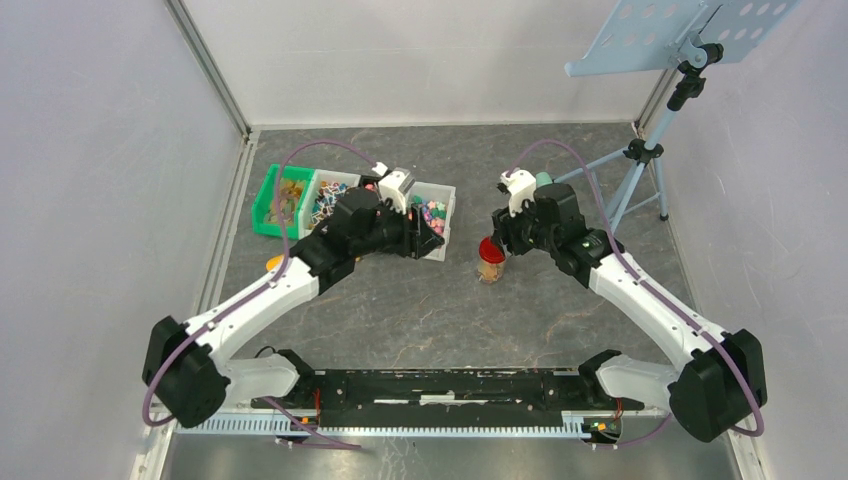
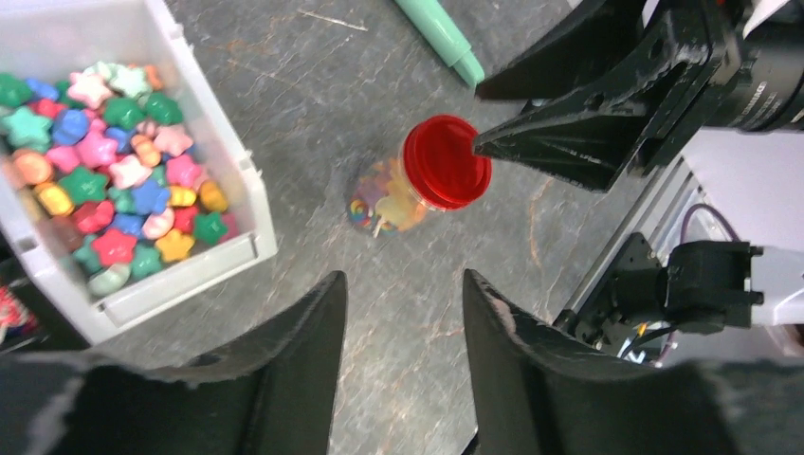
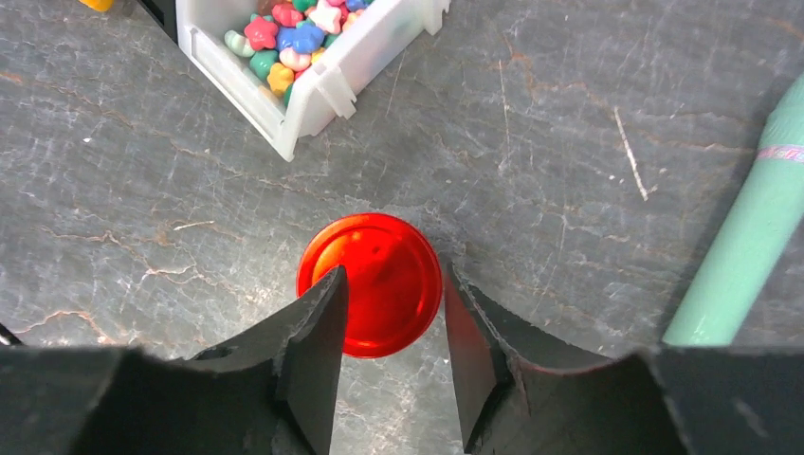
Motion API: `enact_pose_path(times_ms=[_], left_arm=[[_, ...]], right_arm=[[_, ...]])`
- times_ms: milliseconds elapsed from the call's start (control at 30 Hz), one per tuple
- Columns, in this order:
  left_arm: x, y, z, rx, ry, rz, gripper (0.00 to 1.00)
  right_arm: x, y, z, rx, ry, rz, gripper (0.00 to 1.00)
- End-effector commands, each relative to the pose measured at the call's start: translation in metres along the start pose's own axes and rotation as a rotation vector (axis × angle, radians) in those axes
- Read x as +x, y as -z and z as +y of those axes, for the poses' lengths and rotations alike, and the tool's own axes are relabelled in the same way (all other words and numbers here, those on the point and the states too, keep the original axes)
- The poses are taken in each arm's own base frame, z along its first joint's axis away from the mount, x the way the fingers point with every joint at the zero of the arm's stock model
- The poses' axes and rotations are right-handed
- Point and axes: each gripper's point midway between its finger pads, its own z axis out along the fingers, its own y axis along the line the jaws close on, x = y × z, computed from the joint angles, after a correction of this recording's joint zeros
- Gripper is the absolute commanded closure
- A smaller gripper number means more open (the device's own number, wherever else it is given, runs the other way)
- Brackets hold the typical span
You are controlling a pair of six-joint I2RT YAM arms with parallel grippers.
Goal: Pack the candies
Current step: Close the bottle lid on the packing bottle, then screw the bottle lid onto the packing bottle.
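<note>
At the middle of the grey stone-patterned tabletop (image 2: 313, 95) stands a small clear plastic jar (image 2: 384, 201), the landmark for everything else, and it already holds a layer of tiny multicoloured candies (image 2: 372, 204) under a round red lid (image 2: 444, 161). Directly over that jar the right gripper (image 3: 392, 270) has its black fingers parted with the lid between and beneath their tips. Whether they pinch its rim or only hover I cannot tell. Just to the jar's left the left gripper (image 2: 403, 275) hangs released and empty, its fingers wide apart above bare tabletop. Further left of the jar sits a white plastic bin (image 2: 235, 166), heaped with star-shaped sweets in pink, green, blue, yellow and red that are not packed. A mint-green marker pen (image 2: 441, 38) lies beyond the jar, apart from it. By my reading the filling is finished for this jar and the capping is in hand. What seems left is to seat or tighten the lid and let go.
</note>
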Motion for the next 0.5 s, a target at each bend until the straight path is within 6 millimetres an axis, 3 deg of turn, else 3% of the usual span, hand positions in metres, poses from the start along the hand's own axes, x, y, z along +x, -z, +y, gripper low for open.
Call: enact_pose_path(times_ms=[0,233,467], left_arm=[[-0.037,-0.021,-0.029,0.101,0.046,-0.106,0.48],[-0.016,-0.062,-0.049,0.122,0.027,-0.043,0.48],[0.007,-0.097,-0.048,0.122,0.055,0.029,0.54]], right_arm=[[-0.013,0.001,0.007,-0.107,-0.067,-0.108,0.55],[0.011,0.001,0.0,-0.115,-0.096,-0.069,0.59],[0.045,-0.006,0.005,-0.146,-0.133,-0.017,0.69]])
